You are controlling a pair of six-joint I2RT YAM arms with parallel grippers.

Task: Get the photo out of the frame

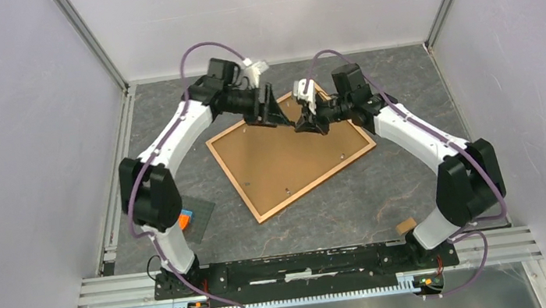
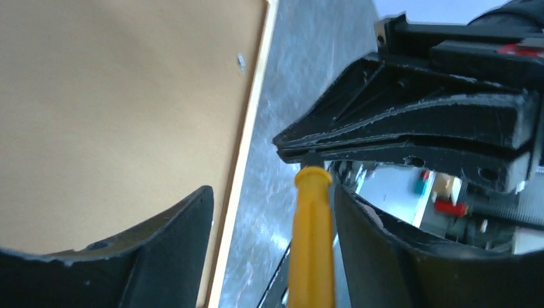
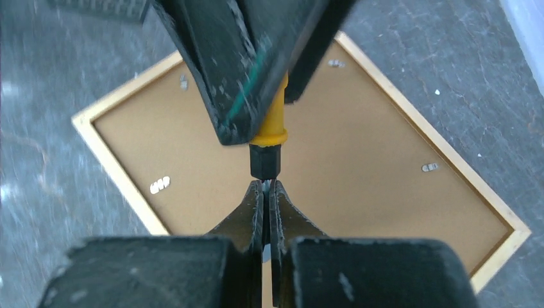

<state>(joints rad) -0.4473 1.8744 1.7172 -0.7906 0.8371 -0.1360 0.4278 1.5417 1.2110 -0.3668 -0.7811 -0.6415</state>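
Note:
The frame (image 1: 290, 156) lies back side up on the table, its brown backing board (image 3: 385, 160) and small clips (image 3: 160, 185) showing. The photo is hidden under the board. Both grippers meet above the frame's far corner. My right gripper (image 3: 266, 186) is shut on the thin metal blade of a yellow-handled tool (image 3: 274, 122), just below its black collar. My left gripper (image 2: 271, 192) is open, and the yellow handle (image 2: 311, 244) stands between its fingers, close to the right finger with a wide gap on the left. In the top view the left gripper (image 1: 275, 116) faces the right gripper (image 1: 304, 124).
A small grey plate with an orange block (image 1: 191, 217) lies near the left arm's base. A small brown piece (image 1: 406, 226) lies by the right arm's base. White walls close the table on three sides, and an aluminium rail (image 1: 307, 264) runs along the near edge.

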